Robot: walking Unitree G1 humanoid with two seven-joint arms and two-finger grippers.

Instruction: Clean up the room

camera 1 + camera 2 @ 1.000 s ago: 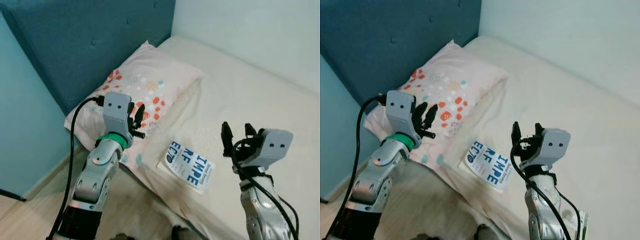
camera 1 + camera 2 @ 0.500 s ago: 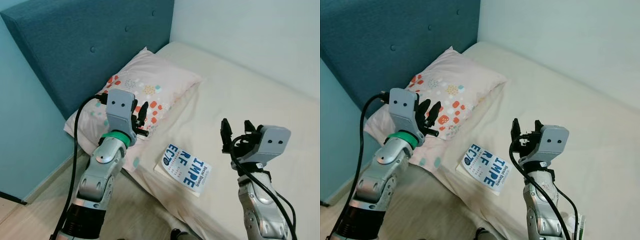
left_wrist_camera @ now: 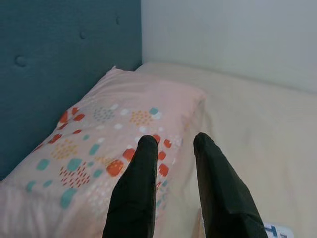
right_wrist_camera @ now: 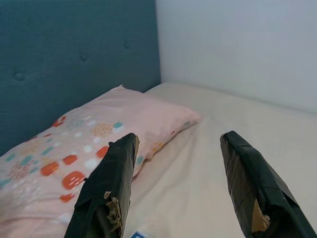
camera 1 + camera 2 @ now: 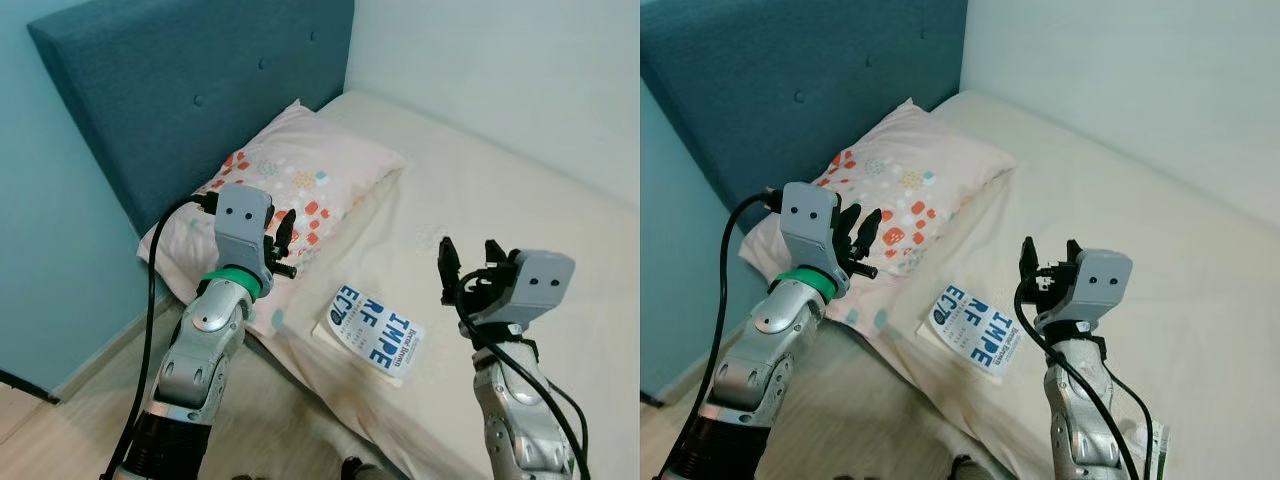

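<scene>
Left eye view: book (image 5: 375, 335) flat on cream bed (image 5: 520, 200) near its edge, beside pillow (image 5: 290, 195); long axis diagonal, running from the pillow side toward robot's right & nearer. Left gripper (image 5: 278, 243) raised over pillow edge, fingers slightly apart, empty. Right gripper (image 5: 467, 273) raised above bed, just right of book, fingers wide apart, touching nothing.

The book (image 5: 374, 335) on the bed reads "IMPE", "RF", "ECT"; its small print seems illegible.
</scene>
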